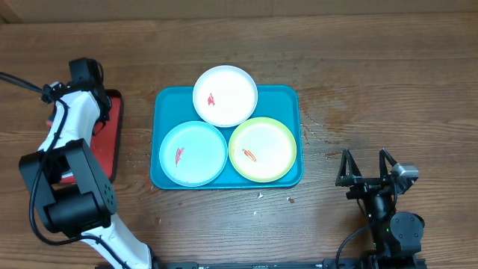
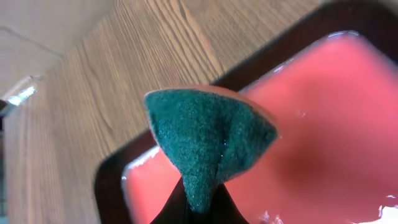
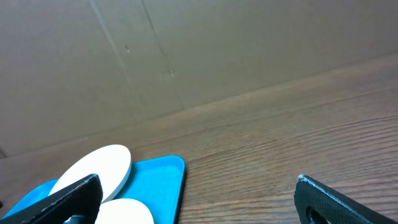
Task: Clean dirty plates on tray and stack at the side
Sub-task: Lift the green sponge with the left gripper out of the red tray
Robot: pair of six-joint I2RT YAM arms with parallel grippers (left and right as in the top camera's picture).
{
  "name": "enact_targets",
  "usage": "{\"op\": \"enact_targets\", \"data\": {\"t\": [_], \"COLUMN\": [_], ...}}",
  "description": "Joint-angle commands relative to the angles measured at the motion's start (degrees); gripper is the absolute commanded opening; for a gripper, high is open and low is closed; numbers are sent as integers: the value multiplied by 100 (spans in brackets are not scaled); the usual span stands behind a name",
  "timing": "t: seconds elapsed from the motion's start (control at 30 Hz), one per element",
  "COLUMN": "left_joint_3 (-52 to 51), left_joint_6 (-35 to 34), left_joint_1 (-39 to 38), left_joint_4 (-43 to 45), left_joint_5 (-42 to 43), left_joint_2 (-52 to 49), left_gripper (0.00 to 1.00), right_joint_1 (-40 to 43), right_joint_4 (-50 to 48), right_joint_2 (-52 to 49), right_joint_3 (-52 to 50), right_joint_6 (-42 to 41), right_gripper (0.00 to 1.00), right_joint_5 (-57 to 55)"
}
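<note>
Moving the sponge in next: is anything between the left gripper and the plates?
Nothing visible. Only table lies between the red tray, where the left gripper holds the sponge, and the plates on the teal tray.

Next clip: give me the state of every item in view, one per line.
teal tray: holding all three plates, unstacked
white plate: dirty, red smear, overhanging teal tray's far rim
light blue plate: dirty, red smear, flat in teal tray
yellow-green plate: dirty, red smear, flat in teal tray
red tray: glossy, left of teal tray
green scouring pad: folded, pinched above red tray
left hand: shut on green scouring pad
right hand: open, empty
</note>
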State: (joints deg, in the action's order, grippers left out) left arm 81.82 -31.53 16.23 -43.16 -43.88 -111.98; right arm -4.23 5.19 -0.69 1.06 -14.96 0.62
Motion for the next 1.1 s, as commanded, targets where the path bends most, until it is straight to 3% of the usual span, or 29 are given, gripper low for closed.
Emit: {"op": "enact_targets", "data": {"t": [0.0,0.2,0.27,0.43,0.5,0.63,0.73,0.83,0.93,1.07], "left_joint_3": [568,7,-254,-192,44,306,146,-37,-35,170], "left_joint_6": [-42,-501,-409,-146,83,188,179,201,361,796], "left_joint_1": [-15,216,262,181,138,90,122,138,138,136], "left_joint_4": [-251,256,468,503,428,308,527,667,634,592], "left_joint_5": [101,885,1032,962,949,1263,1637,1690,1690,1480], "left_joint_2": [682,573,409,378,509,780,603,302,157,372], "left_gripper": [4,4,4,4,4,4,4,4,4,4], "right_joint_1": [-31,-31,-31,-31,-17,-15,-15,-15,-26,-26], "right_joint_4": [-39,-289,-828,-2409,-2109,-525,1340,2374,2627,2100], "right_joint_2": [52,52,52,50,22,-470,-1596,-2669,-3499,-4284], "right_joint_3": [-59,-59,-59,101,557,1967,3637,4806,5455,5685], "right_joint_6": [20,-483,-807,-271,96,625,776,776,748,638], "right_gripper": [100,100,100,100,100,100,100,100,100,100], "right_joint_5": [-57,101,280,855,844,680,658,1040,2155,3335]}}
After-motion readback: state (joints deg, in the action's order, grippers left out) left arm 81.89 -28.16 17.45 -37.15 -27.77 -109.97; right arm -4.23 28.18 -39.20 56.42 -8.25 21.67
